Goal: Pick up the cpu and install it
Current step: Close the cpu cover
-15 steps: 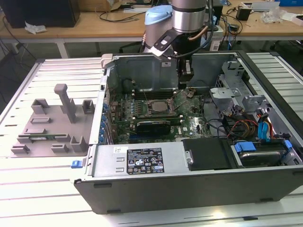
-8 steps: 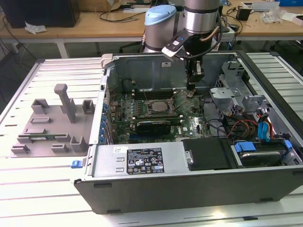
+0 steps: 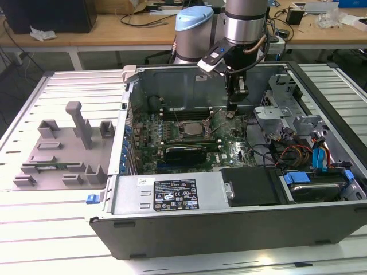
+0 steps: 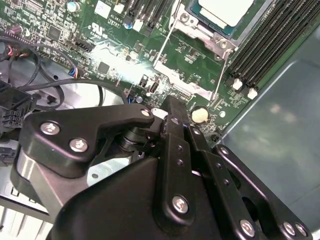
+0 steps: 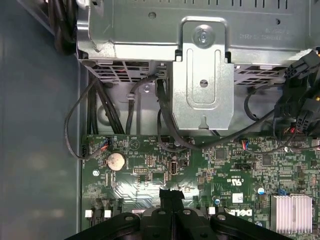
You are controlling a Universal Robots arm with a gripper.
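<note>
Since the silver square cpu [image 4: 220, 11] lies in its metal-framed socket [image 4: 186, 24], the black gripper [image 5: 171, 192] hovers alongside, jaws pressed together.

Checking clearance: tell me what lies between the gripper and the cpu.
In the second wrist view, the metal socket bracket and a strip of green motherboard lie between the gripper and the cpu.
</note>
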